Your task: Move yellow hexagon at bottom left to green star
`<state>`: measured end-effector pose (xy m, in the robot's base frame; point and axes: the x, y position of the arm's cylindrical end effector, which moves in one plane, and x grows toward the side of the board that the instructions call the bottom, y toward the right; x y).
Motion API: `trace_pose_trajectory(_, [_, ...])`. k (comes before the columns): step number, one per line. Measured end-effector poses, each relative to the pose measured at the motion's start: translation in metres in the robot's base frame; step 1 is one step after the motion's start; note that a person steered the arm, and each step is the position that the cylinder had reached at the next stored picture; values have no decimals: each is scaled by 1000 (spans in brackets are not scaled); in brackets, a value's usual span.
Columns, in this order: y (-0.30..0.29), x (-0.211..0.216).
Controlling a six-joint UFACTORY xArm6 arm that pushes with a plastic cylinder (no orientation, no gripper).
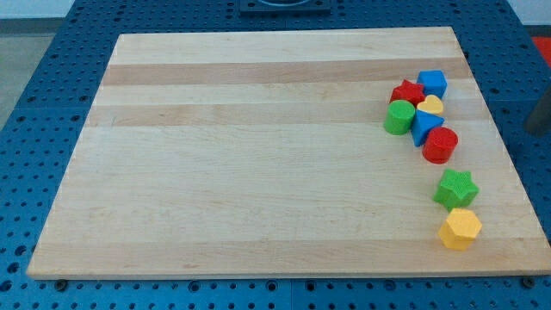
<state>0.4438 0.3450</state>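
Since my tip is partly out of frame: state can't tell.
hexagon (460, 228): touching, just near-right of star (455, 188).
push: far, slightly left.

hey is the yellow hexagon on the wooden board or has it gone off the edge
On the board. The yellow hexagon sits flat near the wooden board's lower right corner, just below the green star. My tip shows only in part.

Yellow hexagon (460, 228) lies just below green star (455, 188) — nearly touching.
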Motion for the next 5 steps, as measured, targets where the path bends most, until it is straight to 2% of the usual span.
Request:
trace_pose_trajectory(2, [-34,146])
trace_pose_trajectory(3, [-42,174])
trace_pose_trajectory(4, [-70,173])
trace_pose_trajectory(5, [-130,174])
